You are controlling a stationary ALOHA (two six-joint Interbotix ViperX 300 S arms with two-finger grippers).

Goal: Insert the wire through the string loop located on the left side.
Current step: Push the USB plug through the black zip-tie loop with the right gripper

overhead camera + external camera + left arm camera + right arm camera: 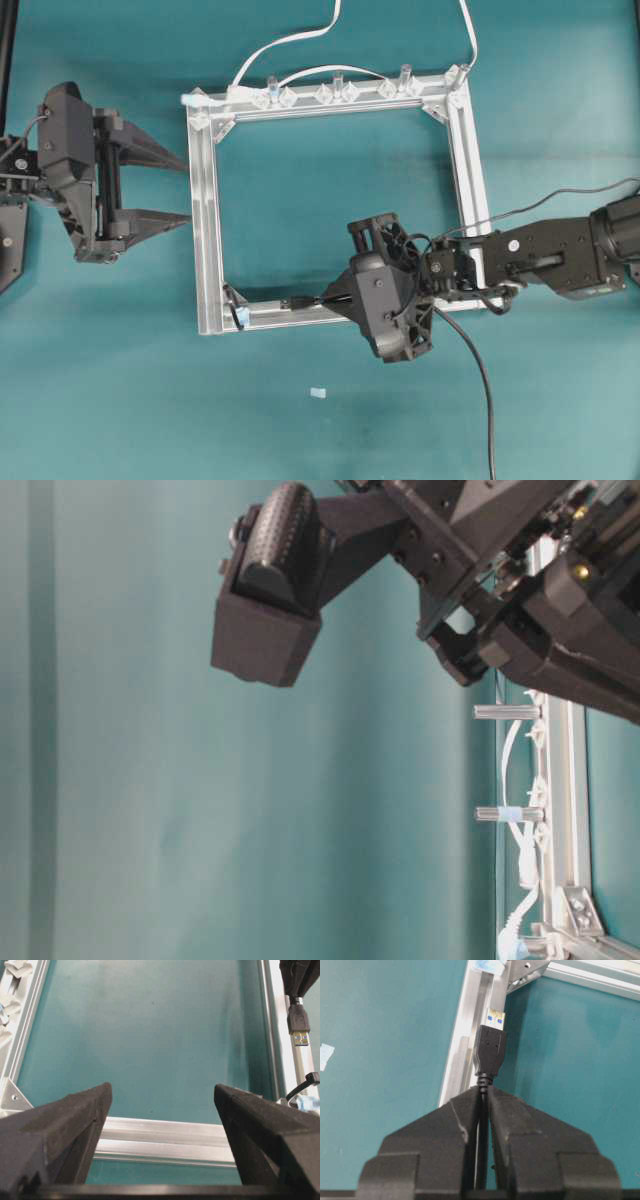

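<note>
The wire (485,390) is a thin black cable ending in a dark USB plug (291,300) with a metal tip. My right gripper (335,297) is shut on the cable just behind the plug (490,1050), which lies over the bottom rail of the silver frame (205,230) and points left. The string loop (237,303), a thin dark loop with pale blue tape, sits at the frame's bottom-left corner, a short way ahead of the plug tip. In the left wrist view the loop (306,1084) is below the plug (298,1019). My left gripper (187,188) is open outside the left rail.
A white cable (290,40) runs along the frame's top rail through several clear clips (335,92). A small pale tape scrap (318,393) lies on the teal table below the frame. The right arm (560,255) reaches in from the right.
</note>
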